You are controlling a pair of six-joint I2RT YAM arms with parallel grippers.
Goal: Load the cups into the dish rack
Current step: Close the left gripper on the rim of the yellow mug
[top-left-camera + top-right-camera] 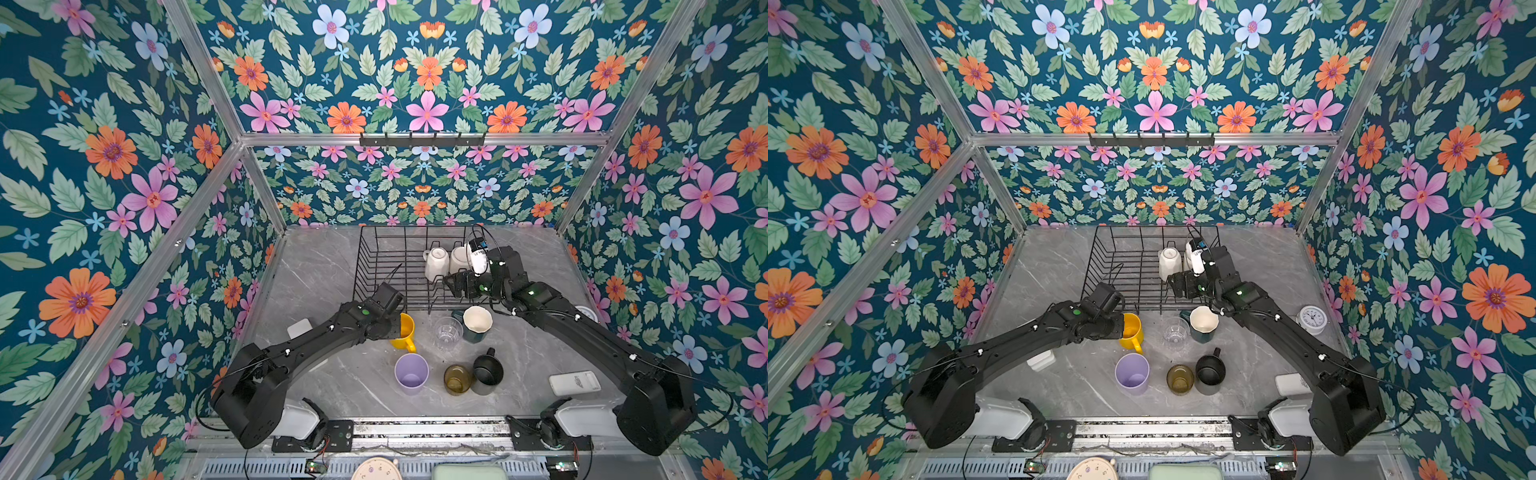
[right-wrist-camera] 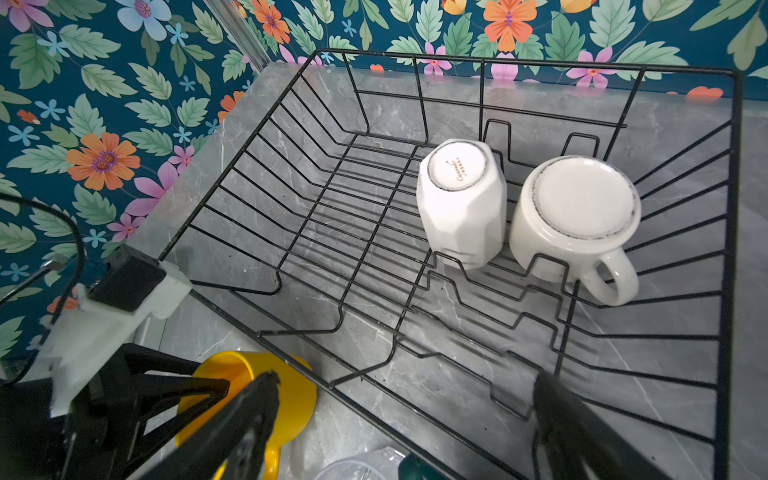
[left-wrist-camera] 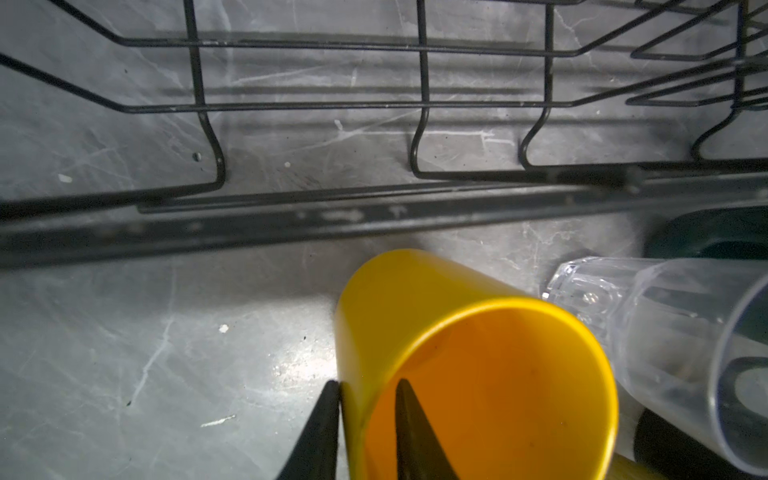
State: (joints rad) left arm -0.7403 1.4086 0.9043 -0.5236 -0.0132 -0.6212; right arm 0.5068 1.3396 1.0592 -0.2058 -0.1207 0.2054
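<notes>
The yellow mug (image 1: 404, 330) stands mouth up on the surface (image 1: 316, 266), just outside the near rail of the dish rack (image 1: 365, 266), at about 7 o'clock from the rack's middle. The left gripper (image 3: 365, 386) pinches its wall at the mug's 9 o'clock side, one finger inside and one outside. The step in hand looks like picking a third cup: a faceted white mug (image 2: 461, 208) and a round white mug (image 2: 577, 216) sit upside down toward the rack's 2 o'clock. The next move, I judge, calls for a lift clear of the rail, a turn mouth down, and a set-down in the free wires at 9 o'clock. The clear glass (image 1: 448, 332) stands near, at the mug's 3 o'clock, and could be knocked. The right gripper (image 2: 405, 378) hangs spread and empty over the near rail at 5 o'clock
</notes>
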